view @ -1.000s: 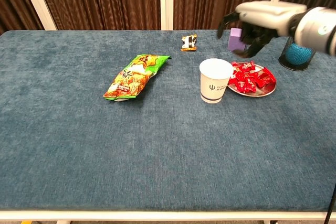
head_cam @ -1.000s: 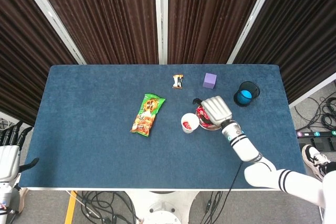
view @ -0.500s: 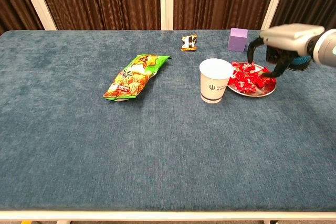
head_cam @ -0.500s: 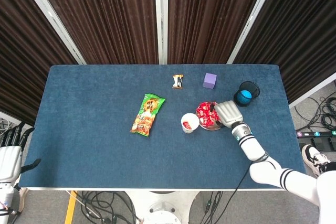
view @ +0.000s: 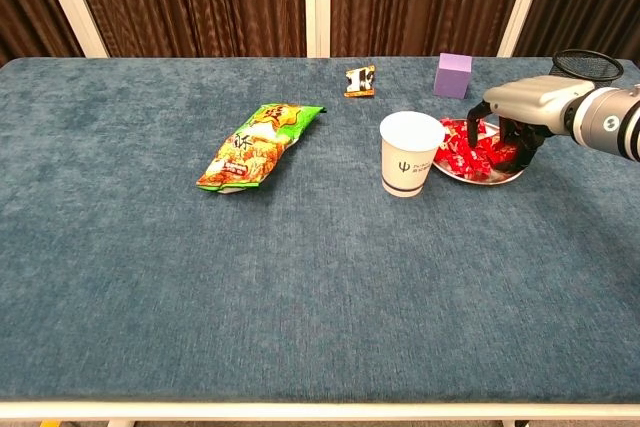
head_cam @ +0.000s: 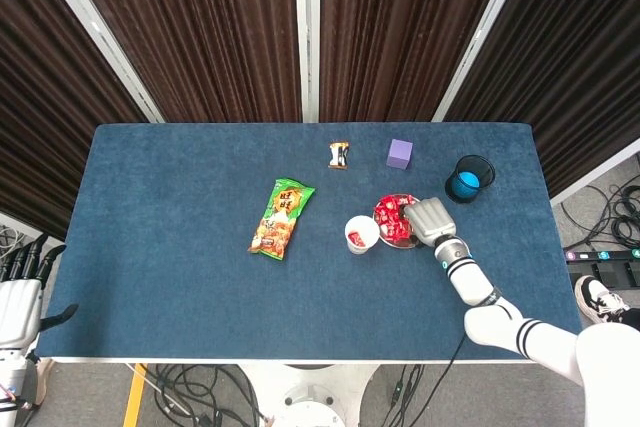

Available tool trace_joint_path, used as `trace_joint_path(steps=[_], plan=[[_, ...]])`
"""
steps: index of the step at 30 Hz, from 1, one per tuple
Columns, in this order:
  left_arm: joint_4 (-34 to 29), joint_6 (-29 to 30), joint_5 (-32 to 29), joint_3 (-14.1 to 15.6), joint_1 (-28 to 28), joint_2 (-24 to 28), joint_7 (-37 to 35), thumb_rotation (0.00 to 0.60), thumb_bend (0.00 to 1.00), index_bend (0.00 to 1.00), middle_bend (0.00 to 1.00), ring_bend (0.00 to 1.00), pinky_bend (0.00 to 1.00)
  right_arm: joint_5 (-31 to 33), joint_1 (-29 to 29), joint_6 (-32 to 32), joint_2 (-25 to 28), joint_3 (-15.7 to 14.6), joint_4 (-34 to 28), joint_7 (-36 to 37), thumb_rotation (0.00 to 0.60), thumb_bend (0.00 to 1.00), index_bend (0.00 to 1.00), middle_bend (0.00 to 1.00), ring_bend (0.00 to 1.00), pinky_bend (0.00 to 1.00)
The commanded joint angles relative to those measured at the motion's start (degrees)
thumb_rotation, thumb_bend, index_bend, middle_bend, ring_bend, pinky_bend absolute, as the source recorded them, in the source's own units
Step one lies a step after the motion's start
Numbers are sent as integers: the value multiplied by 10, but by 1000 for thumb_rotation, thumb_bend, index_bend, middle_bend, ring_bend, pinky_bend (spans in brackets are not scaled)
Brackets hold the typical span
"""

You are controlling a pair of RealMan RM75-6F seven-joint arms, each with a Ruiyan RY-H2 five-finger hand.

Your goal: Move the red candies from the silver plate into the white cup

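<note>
One second on, we lowered right robot hand point(view: 520, 117) onto red candies point(view: 470, 152) in silver plate point(view: 478, 177) beside white cup point(view: 410, 152); fingers curled into pile, grasp unconfirmed; pickup imminent.

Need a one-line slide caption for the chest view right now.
Right hand reaching down into red candies on the silver plate, beside the white cup.

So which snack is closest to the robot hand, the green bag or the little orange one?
The little orange snack packet. It lies nearer the right robot hand over the silver plate; the green bag lies further left, past the white cup.
</note>
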Motion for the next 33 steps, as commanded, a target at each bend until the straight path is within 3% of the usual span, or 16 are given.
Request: trace_joint_path(steps=[1, 14, 22, 27, 33], plan=[[1, 0, 0, 0, 0, -1, -1, 600, 0, 206, 120, 99, 117, 2, 1, -1, -3, 0, 3, -2, 600, 251, 379, 965, 925, 1000], [12, 0, -2, 1, 3, -4, -10, 600, 0, 206, 120, 99, 116, 10, 7, -5, -25, 4, 30, -9, 600, 259, 476, 976, 927, 1000], [15, 2, -1, 2, 5, -5, -13, 600, 0, 206, 120, 99, 116, 8, 7, 5, -28, 10, 33, -11, 600, 374, 601, 989, 942, 1000], [12, 4, 1, 1, 6, -2, -12, 600, 0, 206, 120, 99, 117, -23, -5, 56, 24, 25, -43, 4, 600, 384, 615, 990, 942, 1000], [3, 9, 4, 0, 6, 4, -5, 600, 0, 206, 120, 99, 117, -82, -27, 116, 119, 45, -196, 47, 600, 383, 619, 990, 942, 1000]])
